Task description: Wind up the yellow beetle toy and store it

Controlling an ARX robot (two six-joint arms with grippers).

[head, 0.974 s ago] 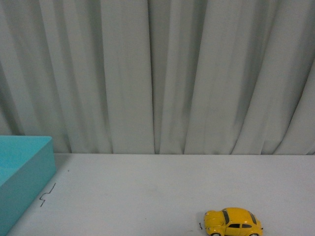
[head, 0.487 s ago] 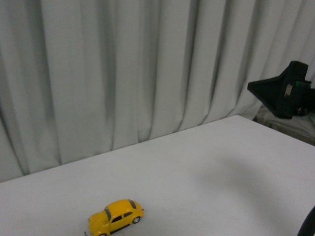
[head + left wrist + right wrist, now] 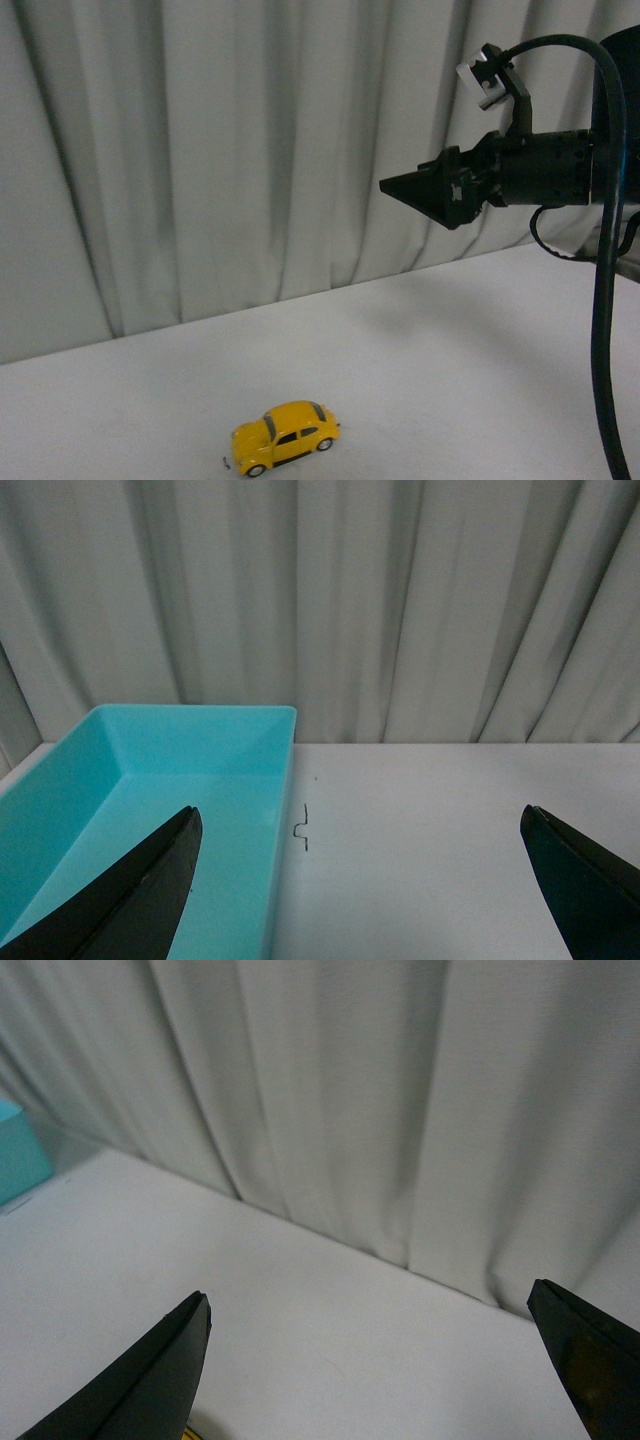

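Our right pincer (image 3: 388, 185) is hanging in the air above the white table (image 3: 470, 340), its jaws standing wide apart and gripping nothing. The yellow beetle toy (image 3: 285, 437) is sitting on its wheels on the table, well below and apart from it. Our left pincer (image 3: 360, 815) is also gaping wide and empty, facing a turquoise bin (image 3: 190, 742) that is resting on the table.

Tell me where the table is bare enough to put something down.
Bare table between the yellow beetle toy and the curtain, also beneath the raised right gripper. In the left wrist view, open surface beside the teal bin. Nowhere crowded.
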